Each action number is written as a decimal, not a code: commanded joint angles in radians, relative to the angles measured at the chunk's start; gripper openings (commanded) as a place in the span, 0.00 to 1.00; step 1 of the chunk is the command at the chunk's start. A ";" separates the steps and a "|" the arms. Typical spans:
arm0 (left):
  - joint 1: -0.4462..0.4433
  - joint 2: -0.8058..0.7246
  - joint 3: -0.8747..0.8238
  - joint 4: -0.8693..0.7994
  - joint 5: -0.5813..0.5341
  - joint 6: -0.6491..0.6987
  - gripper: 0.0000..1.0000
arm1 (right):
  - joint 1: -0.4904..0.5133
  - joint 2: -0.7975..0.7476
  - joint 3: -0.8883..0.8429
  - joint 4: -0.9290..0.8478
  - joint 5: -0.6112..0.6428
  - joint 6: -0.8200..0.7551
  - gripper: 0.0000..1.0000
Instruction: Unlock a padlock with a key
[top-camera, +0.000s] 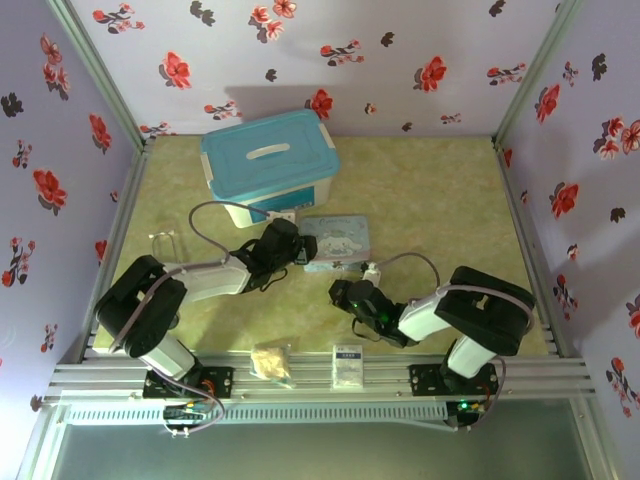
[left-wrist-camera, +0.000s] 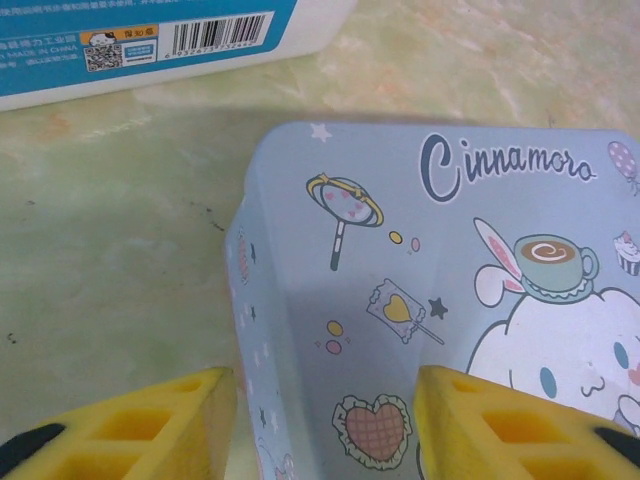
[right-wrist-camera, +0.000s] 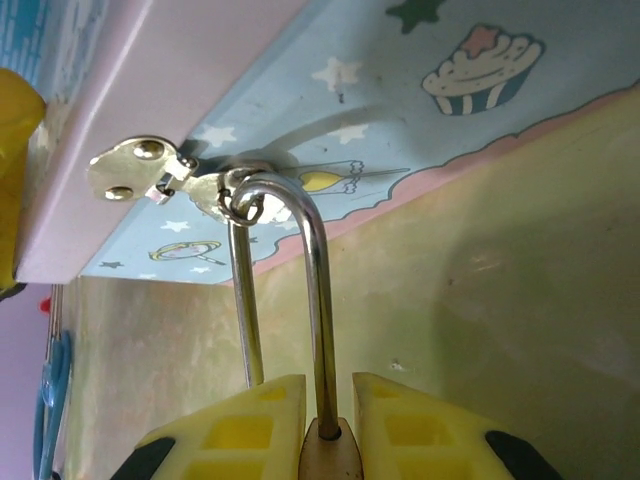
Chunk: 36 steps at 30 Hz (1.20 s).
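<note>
In the right wrist view, closest to the lens, we see the two yellow ribbed fingers (right-wrist-camera: 240, 435) of the right gripper (right-wrist-camera: 328, 410) pressed tight on the brass body of the small padlock (right-wrist-camera: 318, 320), which sits wedged between them at the bottom edge. Its thin silver U-shaped shackle rises from the body and passes through the ring of a small shiny metal hasp (right-wrist-camera: 140, 165) on the side of the pastel blue cartoon-printed tin (right-wrist-camera: 400, 90). The shackle's other leg runs down behind one finger, and we cannot tell whether it is seated in the body. Beside the tin lies the pale green marbled table (right-wrist-camera: 500, 300).

In the left wrist view, the yellow fingers (left-wrist-camera: 130, 430) of the left gripper (left-wrist-camera: 325, 410) stand spread apart with one end of the tin between them, one finger beside its side wall and the other over its printed lid. We cannot tell whether either touches it. Beyond the tin stands a white plastic storage box (left-wrist-camera: 150, 40) with a blue label and a barcode.

In the top view, a silver aluminium rail (top-camera: 300, 378) crosses the near edge, carrying a small white card packet (top-camera: 348, 362). The left gripper (top-camera: 300, 248) is at the tin's left end and the right gripper (top-camera: 345, 288) at its near side, where the padlock is too small to make out. The storage box, teal-lidded, stands behind the tin.
</note>
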 joint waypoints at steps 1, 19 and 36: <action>-0.009 0.047 -0.056 -0.094 0.019 -0.014 0.49 | -0.001 0.056 -0.022 0.095 0.152 0.068 0.13; -0.009 0.044 -0.066 -0.088 0.026 -0.022 0.47 | 0.023 0.107 -0.014 0.198 0.375 0.104 0.10; -0.022 -0.001 0.023 -0.063 0.065 -0.090 0.72 | 0.040 0.119 0.020 0.203 0.344 0.052 0.09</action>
